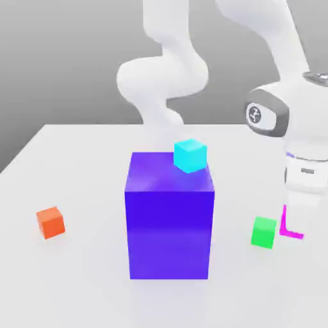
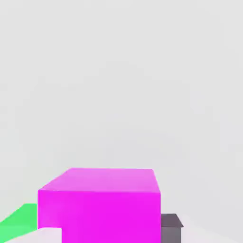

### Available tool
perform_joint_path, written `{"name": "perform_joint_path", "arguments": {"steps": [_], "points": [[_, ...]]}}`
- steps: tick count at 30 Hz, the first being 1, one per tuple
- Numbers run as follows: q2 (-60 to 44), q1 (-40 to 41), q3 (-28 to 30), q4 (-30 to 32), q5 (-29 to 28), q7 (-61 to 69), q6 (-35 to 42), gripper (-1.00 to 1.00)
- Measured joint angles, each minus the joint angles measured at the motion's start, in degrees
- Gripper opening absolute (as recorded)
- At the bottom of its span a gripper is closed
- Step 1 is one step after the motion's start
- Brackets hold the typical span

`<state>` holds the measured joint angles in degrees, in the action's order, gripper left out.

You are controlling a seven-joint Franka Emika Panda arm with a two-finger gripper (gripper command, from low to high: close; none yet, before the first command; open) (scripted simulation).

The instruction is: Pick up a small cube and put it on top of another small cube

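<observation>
Two small cubes in play | step: grasp not yet made, hand (image 1: 289,221) open at small glossy magenta-pink cube (image 2: 99,204), low over white counter (image 1: 77,160) | small plain green cube (image 1: 264,232) just beside hand | next: grip, lift, shift over green, lower squarely.

Pale, glossy white counter (image 1: 83,147) under soft, even light, faintly mirroring what stands on it; behind its far edge, a plain grey backdrop (image 1: 57,57).
</observation>
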<state>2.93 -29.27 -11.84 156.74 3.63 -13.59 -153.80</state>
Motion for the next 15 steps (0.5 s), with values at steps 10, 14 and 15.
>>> {"name": "perform_joint_path", "arguments": {"steps": [10, 14, 15], "points": [[-3.8, -0.8, -1.1, 7.7, -4.8, -7.5, -11.4, -1.00], [-5.6, -1.3, -0.4, 7.6, -6.5, -8.7, -13.1, 1.00], [-5.6, -1.7, -0.4, 7.6, -6.5, -8.7, -13.1, 1.00]]}}
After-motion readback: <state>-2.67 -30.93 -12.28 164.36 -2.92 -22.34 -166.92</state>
